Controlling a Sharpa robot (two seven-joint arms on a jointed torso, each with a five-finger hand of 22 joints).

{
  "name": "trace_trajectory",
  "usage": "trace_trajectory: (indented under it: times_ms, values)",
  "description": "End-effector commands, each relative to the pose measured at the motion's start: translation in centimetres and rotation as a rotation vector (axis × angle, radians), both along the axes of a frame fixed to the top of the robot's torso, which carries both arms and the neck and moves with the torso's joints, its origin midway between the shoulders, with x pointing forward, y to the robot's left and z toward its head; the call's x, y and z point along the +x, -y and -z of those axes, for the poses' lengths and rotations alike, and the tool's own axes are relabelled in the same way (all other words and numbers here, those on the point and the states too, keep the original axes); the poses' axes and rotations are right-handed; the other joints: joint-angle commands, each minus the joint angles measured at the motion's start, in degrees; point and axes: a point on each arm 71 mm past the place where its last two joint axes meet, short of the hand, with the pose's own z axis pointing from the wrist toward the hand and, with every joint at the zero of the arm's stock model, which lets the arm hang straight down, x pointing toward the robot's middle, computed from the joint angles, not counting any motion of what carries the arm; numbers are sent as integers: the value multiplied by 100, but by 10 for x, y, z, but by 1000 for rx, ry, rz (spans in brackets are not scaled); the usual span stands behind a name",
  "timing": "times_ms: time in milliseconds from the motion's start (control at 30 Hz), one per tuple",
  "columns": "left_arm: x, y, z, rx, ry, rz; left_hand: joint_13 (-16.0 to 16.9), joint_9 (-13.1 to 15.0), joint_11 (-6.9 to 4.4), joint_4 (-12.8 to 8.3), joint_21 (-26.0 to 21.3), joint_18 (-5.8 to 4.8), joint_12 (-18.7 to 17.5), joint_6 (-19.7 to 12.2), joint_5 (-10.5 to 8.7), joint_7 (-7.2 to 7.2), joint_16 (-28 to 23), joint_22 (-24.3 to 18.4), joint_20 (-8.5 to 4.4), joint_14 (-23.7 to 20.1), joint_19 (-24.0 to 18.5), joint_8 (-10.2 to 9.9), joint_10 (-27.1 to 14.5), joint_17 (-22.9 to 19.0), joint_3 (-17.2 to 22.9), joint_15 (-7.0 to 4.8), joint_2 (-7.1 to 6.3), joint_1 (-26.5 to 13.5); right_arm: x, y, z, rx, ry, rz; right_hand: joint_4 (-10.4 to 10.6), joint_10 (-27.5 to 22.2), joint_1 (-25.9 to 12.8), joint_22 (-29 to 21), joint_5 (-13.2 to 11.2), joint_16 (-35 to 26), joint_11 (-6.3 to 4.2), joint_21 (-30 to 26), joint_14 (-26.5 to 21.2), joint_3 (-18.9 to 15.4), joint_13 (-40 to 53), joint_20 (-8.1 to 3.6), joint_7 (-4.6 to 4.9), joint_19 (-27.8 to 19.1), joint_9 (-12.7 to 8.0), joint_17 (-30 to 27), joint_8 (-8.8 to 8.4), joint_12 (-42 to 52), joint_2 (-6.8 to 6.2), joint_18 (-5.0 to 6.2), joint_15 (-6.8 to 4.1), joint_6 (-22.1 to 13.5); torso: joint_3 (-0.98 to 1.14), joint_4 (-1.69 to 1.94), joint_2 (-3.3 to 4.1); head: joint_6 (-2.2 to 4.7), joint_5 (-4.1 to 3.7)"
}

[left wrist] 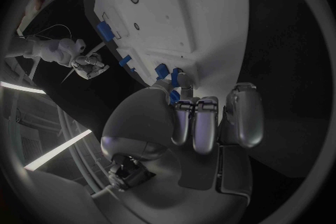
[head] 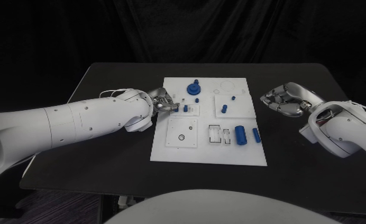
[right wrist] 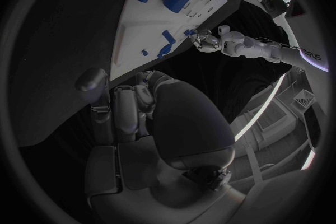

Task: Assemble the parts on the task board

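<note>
The white task board (head: 210,150) lies mid-table. My left hand (head: 164,102) reaches over its left edge, and its thumb and fingers (left wrist: 199,120) pinch a small blue part (left wrist: 173,96) next to another small blue part (head: 185,108) on the board. My right hand (head: 284,99) hovers off the board's right edge with fingers curled in on nothing. On the board are a round blue part with a peg (head: 194,87), a blue peg (head: 224,109), a thick blue cylinder (head: 240,134) and a slimmer one (head: 257,135).
A square plate with a round hole (head: 183,131) and slotted recesses (head: 219,134) sit on the board's near half. Bare black table (head: 114,155) surrounds the board. My left forearm (head: 76,121) lies across the table's left side.
</note>
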Motion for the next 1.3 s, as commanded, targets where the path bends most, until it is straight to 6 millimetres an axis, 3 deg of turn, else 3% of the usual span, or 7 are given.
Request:
trace_trajectory:
  times_ms: [33,733,1300]
  values:
    - [-1,1,0,-5,-3,-2,1507,141,-42,0,-13,-10,15,-65,53,18,15,1061,-21,595,13,-48,595,1510,87,-45,-47,14,-1,1,1,-5,-9,8,0,-6,18,619,35,-8,4,-5,-13,48,-2,15,16,-30,-8,158,-38,-10,-38,80,8,20,2,0,0,-1,-5]
    - [1,-1,1,-3,1,-7,1507,118,-33,1,-91,6,15,-102,58,32,15,1037,-21,595,-31,-82,595,1510,294,-41,-111,74,-1,0,1,-4,-8,7,0,-6,18,619,35,-8,4,-5,-13,48,-2,15,16,-30,-8,158,-38,-10,-38,80,8,20,0,2,3,-1,-7]
    - [-1,2,2,4,-23,9,1507,112,-19,-3,-132,14,15,-112,-50,45,15,1025,-13,595,-57,-108,595,1510,414,-29,-180,84,-1,0,1,-3,-8,7,-14,-5,9,618,34,-15,5,-17,-13,67,-11,16,17,-29,-9,150,-42,-12,-42,81,8,20,0,-3,1,-1,-5]
